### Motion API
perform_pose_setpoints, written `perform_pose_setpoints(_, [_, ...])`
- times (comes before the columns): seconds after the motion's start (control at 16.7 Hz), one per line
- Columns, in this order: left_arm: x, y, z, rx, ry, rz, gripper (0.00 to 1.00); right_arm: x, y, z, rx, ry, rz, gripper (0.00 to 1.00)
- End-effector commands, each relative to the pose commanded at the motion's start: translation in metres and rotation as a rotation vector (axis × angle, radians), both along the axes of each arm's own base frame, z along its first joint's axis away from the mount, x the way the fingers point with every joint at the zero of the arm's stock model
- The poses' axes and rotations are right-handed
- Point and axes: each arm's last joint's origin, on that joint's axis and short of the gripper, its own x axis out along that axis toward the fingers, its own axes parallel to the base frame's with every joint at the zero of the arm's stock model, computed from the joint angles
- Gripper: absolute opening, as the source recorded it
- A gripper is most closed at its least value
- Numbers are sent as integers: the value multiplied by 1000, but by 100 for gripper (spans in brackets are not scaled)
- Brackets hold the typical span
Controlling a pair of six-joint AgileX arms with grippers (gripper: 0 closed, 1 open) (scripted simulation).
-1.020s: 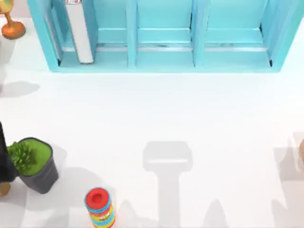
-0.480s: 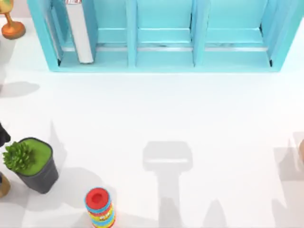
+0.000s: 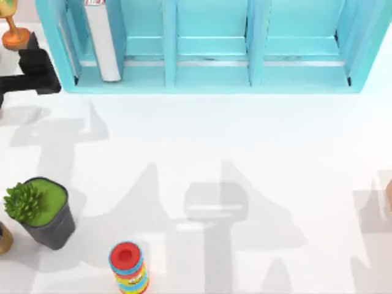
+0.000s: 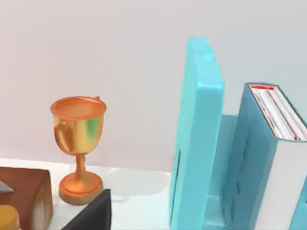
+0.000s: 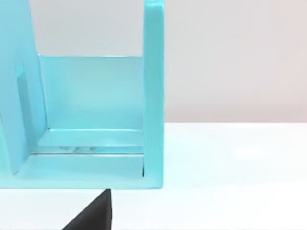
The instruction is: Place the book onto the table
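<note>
Left claw now risen to far left of the plain white bench, beside the light-blue shelf unit, its grip indiscernible, thick light-blue hardback book upright in the leftmost compartment, unmoved.

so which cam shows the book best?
The left wrist view: the book stands upright in the end bay of the shelf unit, showing its cover, spine and page edges. The top view gives a narrow foreshortened strip of it. The right wrist view looks at the shelf unit's other end.
</note>
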Motion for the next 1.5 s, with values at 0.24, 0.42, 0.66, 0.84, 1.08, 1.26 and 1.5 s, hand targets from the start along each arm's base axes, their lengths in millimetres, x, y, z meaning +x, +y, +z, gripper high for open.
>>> perform_pose_setpoints(0.24, [64,-33,-50,36,98,-38,100,0,0,0,0,0,0,100])
perform_pose_setpoints(0.42, [92,-56,-87,59,128,-65,100,0,0,0,0,0,0,100])
perform_pose_setpoints(0.66, [107,-71,-115,77,134,-78,100,0,0,0,0,0,0,100])
perform_pose_setpoints(0.84, [109,-72,-118,79,134,-78,100,0,0,0,0,0,0,100])
perform_pose_setpoints(1.08, [108,-70,-118,79,138,-75,100,0,0,0,0,0,0,100])
perform_pose_setpoints(1.26, [121,-73,-113,78,131,-79,100,0,0,0,0,0,0,100])
perform_pose_setpoints(1.5, [153,-75,-115,79,133,-78,100,0,0,0,0,0,0,100])
